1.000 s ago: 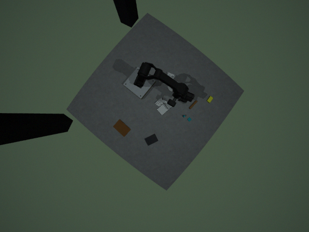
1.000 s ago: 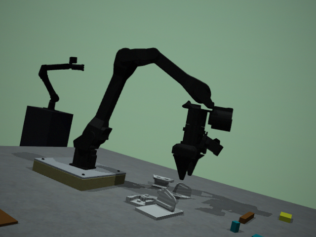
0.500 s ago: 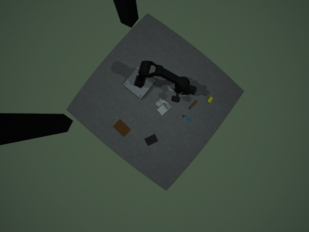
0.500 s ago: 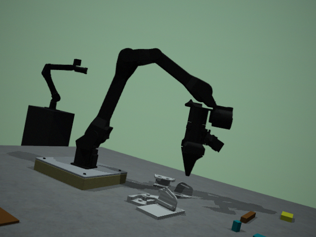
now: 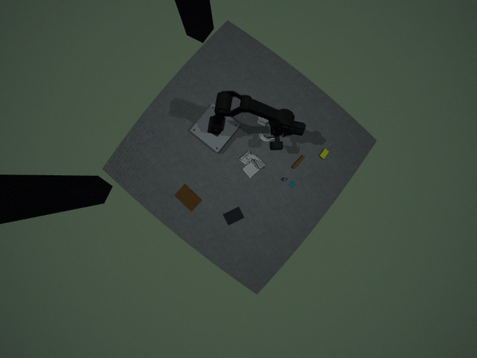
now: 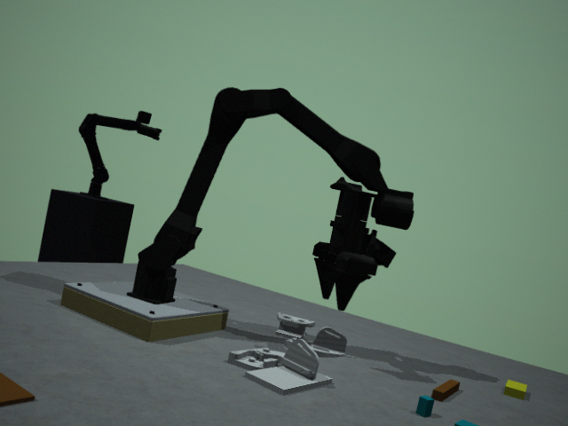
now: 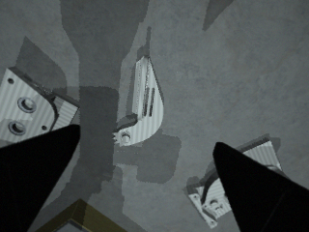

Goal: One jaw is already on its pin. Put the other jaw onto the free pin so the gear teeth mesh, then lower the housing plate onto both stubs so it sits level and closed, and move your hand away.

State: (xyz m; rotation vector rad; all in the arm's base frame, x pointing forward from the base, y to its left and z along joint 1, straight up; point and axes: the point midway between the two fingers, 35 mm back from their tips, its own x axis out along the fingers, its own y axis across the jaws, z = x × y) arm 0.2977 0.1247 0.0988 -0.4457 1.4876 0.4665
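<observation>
My gripper point(image 6: 334, 303) point(image 7: 150, 139) is open and empty, pointing down high above the loose jaw. The loose grey-white jaw point(image 5: 265, 139) point(image 6: 331, 341) point(image 7: 154, 116) lies on the table, its small teeth toward the lower left in the wrist view. The housing plate point(image 5: 263, 121) point(image 6: 293, 319) point(image 7: 40, 112), with two round holes, is at the left of the wrist view. The striped base point(image 5: 250, 170) point(image 6: 287, 381) point(image 7: 261, 150) carries the mounted jaw point(image 6: 300, 358). In the wrist view the right finger hides much of the base and mounted jaw.
A yellow block point(image 5: 323, 154) point(image 6: 516, 389), an orange bar point(image 5: 298, 162) point(image 6: 445, 390) and teal pieces point(image 5: 292, 184) point(image 6: 424, 406) lie beyond the base. An orange-brown slab point(image 5: 188, 198) point(image 6: 13, 391) and dark slab point(image 5: 233, 215) lie farther off. The arm stands on a thick board point(image 6: 183, 327) point(image 7: 82, 210).
</observation>
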